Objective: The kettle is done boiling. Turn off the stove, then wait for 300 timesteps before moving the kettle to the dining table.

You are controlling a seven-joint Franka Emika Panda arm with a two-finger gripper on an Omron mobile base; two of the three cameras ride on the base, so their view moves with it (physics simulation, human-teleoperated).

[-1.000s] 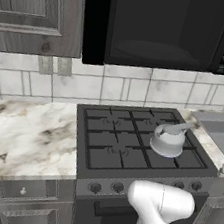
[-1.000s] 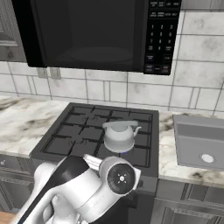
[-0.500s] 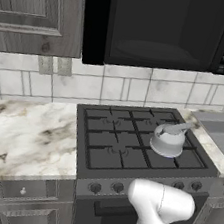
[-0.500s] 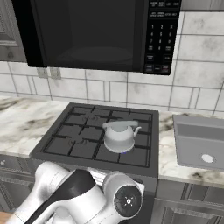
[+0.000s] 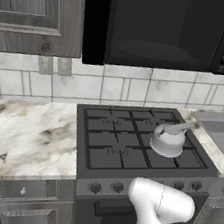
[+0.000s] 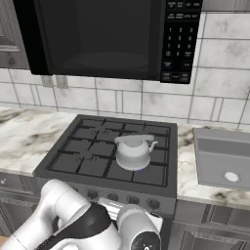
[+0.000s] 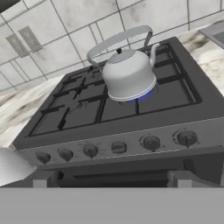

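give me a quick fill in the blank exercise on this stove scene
1. The kettle sits on the stove's front-____ burner.
2. Under the kettle a ____ flame glows.
3. A black ____ hangs above the stove.
4. The stove's front carries a row of ____ knobs.

Missing words: right; blue; microwave; six

Ahead of me: wall of pale square tiles w/ grey grout (image 5: 122, 88), two grey outlet plates (image 5: 55, 65) set in it. Black microwave (image 6: 112, 39) hangs above, keypad on its right side. Grey wood upper cabinet (image 5: 32, 12) to its left. White-grey veined marble worktop (image 5: 25, 132), grey drawer fronts (image 5: 22, 192) under it. Grey steel sink (image 6: 222, 158) at right.
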